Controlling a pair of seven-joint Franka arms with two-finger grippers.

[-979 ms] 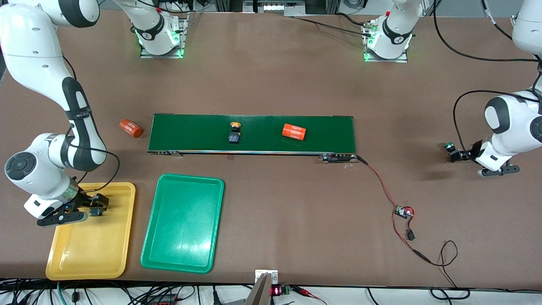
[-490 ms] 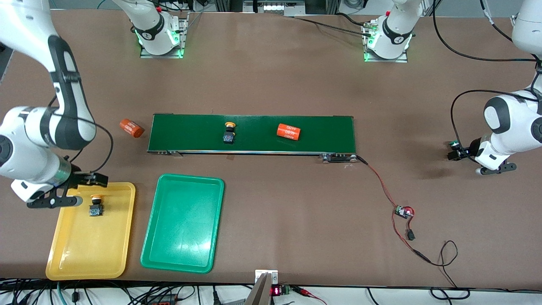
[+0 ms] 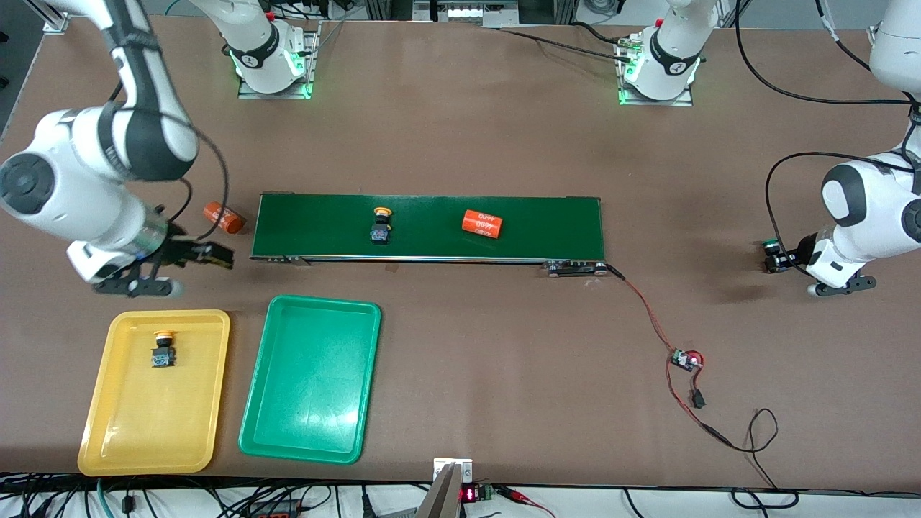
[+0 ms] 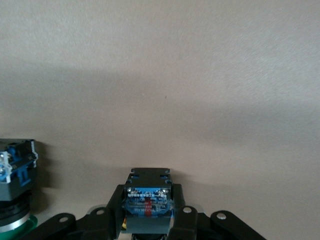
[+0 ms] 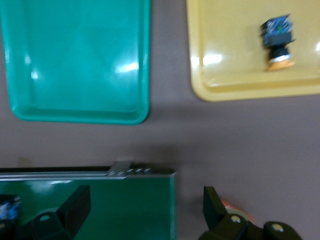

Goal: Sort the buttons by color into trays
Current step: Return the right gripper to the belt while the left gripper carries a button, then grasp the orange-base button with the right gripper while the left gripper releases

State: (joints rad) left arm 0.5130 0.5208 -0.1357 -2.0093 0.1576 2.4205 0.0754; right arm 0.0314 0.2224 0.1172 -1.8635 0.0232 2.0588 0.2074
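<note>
Left jaws: your left gripper [image 4: 148, 212] is clamped on a button [image 4: 148, 192] at the left arm's end of the table [image 3: 460, 144]; dark base showing between the fingers, cap colour hidden.
Left surroundings: second button [image 4: 15, 187] with a green cap stands just beside it on the table. In the front view you see only a green-capped button [image 3: 772, 254] right at the gripper [image 3: 788, 260].
Right jaws: your right gripper [image 3: 193, 257] is spread wide, holding nothing.
Right position: in the air over bare table at the right arm's end of the belt [image 3: 428, 227], above the gap between belt and trays.
Yellow tray: tray [image 3: 144, 432] holds one yellow-capped button [image 3: 162, 350], lying on its side in the part nearer the belt.
Green tray: tray [image 3: 309, 403] sits beside the yellow one, toward the left arm's end.
Belt: yellow-capped button [image 3: 380, 224] on its side, orange cylinder [image 3: 482, 223] well apart from it toward the left arm's end.
Off belt: second orange cylinder [image 3: 222, 216] on the table just off the belt's right-arm end.
Cabling: small circuit board [image 3: 685, 359] with red and black leads running to the belt's other end.
</note>
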